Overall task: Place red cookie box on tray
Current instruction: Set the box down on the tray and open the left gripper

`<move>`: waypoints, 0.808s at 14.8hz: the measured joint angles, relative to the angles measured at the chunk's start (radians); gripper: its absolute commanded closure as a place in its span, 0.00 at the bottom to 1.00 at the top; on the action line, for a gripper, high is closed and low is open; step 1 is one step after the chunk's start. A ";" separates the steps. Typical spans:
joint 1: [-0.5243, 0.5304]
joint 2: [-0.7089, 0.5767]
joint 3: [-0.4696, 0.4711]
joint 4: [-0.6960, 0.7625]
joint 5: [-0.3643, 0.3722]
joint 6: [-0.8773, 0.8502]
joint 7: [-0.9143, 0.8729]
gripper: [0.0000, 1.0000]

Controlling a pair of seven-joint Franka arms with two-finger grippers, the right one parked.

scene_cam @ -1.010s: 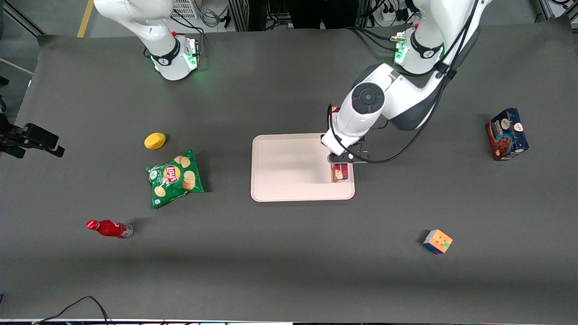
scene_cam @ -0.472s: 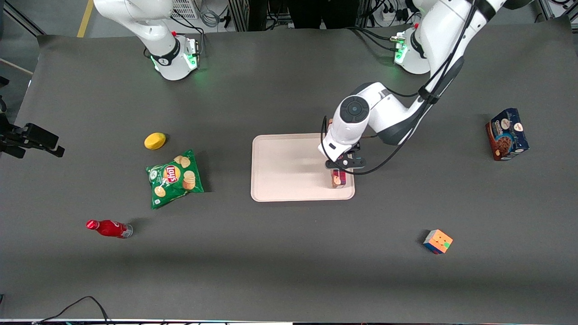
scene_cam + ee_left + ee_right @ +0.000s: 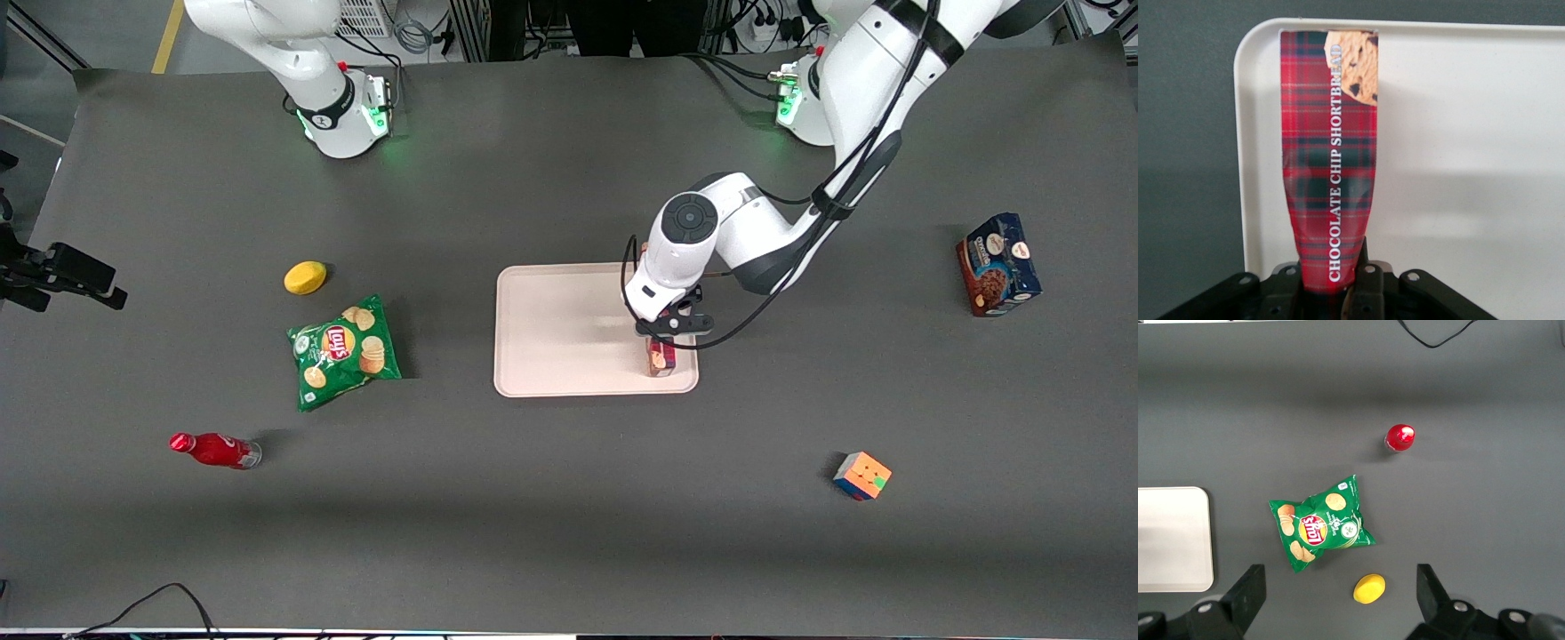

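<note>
Front view: gripper (image 3: pixel 661 342) clamps the red cookie box (image 3: pixel 660 357) over the tray (image 3: pixel 551 329) on the dark grey table (image 3: pixel 569 498).

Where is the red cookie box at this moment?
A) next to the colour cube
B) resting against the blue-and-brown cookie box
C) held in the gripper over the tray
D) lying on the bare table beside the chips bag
C: the gripper is shut on the red cookie box, which hangs over a corner area of the tray.

gripper (image 3: pixel 662 342) over tray (image 3: pixel 551 356) w/ red cookie box (image 3: pixel 1330 160) | tray mostly bare
</note>
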 measured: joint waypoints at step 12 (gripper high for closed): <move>0.000 0.016 0.001 0.000 0.073 0.002 -0.008 0.00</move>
